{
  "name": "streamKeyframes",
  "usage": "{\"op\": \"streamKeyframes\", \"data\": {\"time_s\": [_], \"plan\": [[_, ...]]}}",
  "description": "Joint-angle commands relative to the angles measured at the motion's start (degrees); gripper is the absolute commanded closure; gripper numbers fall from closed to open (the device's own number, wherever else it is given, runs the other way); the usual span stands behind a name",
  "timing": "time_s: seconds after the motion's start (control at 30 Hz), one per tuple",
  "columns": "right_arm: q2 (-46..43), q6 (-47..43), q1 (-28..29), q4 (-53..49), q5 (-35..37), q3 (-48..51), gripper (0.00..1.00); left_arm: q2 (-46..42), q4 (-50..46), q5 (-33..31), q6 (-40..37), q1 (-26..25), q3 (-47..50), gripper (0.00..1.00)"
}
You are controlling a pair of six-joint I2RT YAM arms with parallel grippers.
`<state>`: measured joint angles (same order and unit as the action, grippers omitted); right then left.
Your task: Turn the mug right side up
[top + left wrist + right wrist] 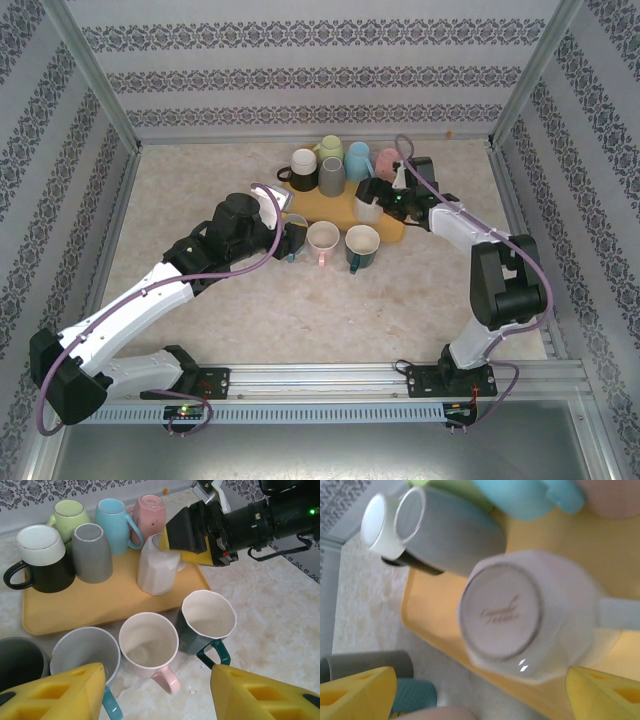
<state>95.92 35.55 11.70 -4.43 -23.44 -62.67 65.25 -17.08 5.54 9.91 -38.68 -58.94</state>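
On the yellow tray (100, 605), right end, the white mug (520, 620) sits base-up, axis vertical. Right gripper (480, 692) straddles it spread wide, left gripper (165, 692) spread and empty. Marbled table (300, 310), patterned walls (300, 75).

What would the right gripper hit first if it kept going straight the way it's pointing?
The upside-down white mug on the tray. Its base lies centred ahead of the open right gripper, so that likely comes first, though the gap is hard to judge.

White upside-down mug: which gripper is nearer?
Right. The right gripper is poised directly over the white mug; the left gripper sits off the tray by the upright mugs.
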Motion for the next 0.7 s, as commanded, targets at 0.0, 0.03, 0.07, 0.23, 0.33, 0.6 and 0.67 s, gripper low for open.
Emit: {"op": "streamKeyframes", "data": {"time_s": [0.0, 0.03, 0.07, 0.23, 0.33, 0.6, 0.67], "plan": [[-5.12, -3.21, -0.56, -0.62, 3.65, 1.1, 0.13, -1.1, 2.67, -0.02, 1.02, -0.61, 0.09, 0.42], [-5.42, -3.43, -1.25, -0.42, 3.67, 1.15, 0.13, -1.02, 2.73, 0.0, 1.07, -0.61, 0.01, 0.42], [-5.2, -3.75, -2.34, -0.07, 3.9, 0.88, 0.13, -1.09, 2.75, 0.0, 1.03, -0.61, 0.02, 0.42], [2.17, -4.73, -5.93, 1.26, -0.75, -3.92, 0.11, -0.76, 2.6, -0.15, 0.94, -0.61, -0.02, 0.42], [7.48, -6.54, -6.56, 0.56, -3.35, -7.89, 0.08, -0.57, 2.5, -0.46, 0.56, -0.61, 0.13, 0.42], [12.05, -20.31, -7.94, -2.69, -11.76, -12.23, 0.08, -0.14, 2.64, -0.35, 0.46, -0.62, 0.29, 0.42], [13.04, -23.64, -7.84, -5.91, -13.25, -14.17, 0.05, 0.0, 2.69, -0.09, 0.59, -0.61, 0.3, 0.42]]}}
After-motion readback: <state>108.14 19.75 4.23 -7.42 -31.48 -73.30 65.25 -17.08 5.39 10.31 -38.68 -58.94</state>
